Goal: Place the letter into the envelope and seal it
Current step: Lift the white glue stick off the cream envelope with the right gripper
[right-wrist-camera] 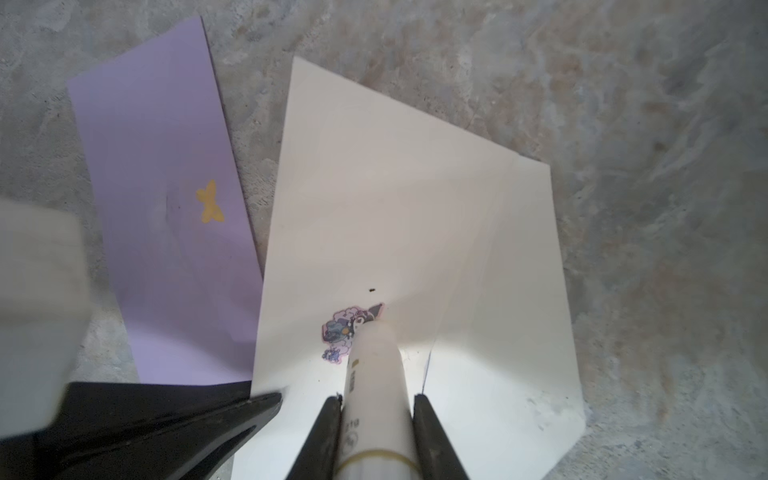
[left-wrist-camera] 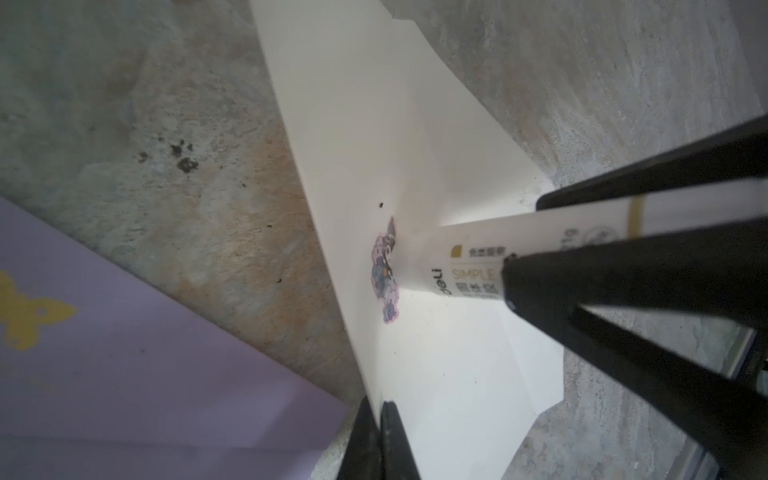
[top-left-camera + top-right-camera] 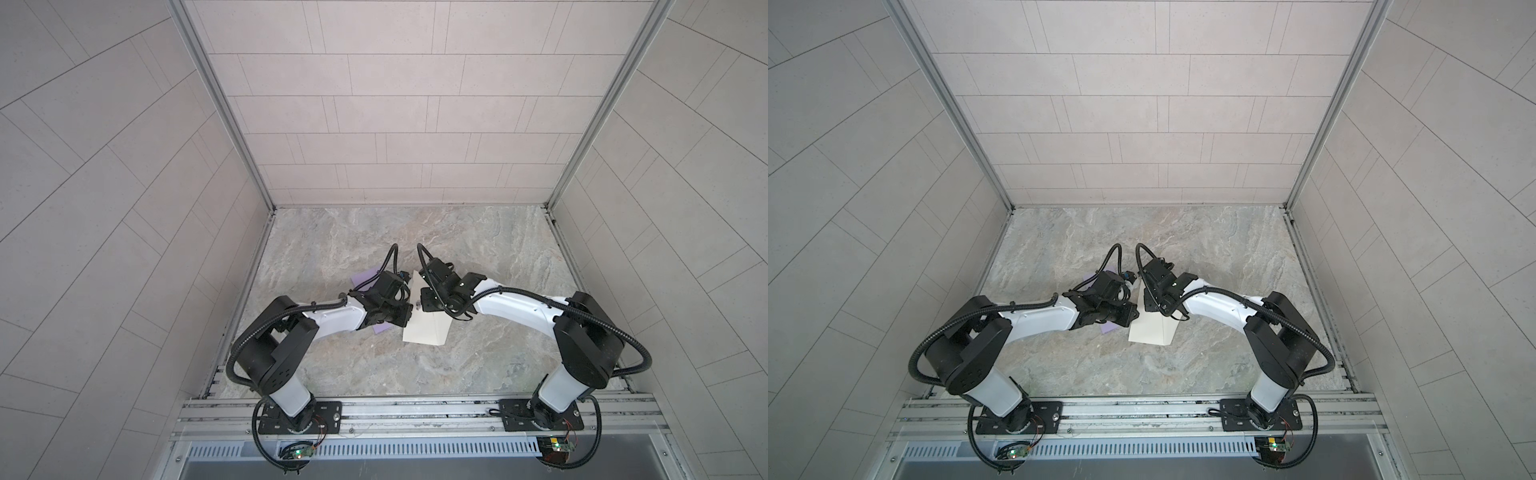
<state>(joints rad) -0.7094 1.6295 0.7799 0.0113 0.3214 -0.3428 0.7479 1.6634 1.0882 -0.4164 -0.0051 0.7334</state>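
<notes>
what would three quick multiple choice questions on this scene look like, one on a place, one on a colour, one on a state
1. Where is the letter relative to the envelope?
A inside it
B beside it on the table
C standing against the back wall

2. What colour is the butterfly on the letter?
A red
B green
C yellow

3. What is the right tool doing?
A closed on a glue stick
B open and empty
C closed on the letter

Answers:
1. B, the letter lies flat on the table alongside the envelope.
2. C, the right wrist view shows it yellow.
3. A, the tool clamps the stick, whose tip meets the envelope's sticker.
</notes>
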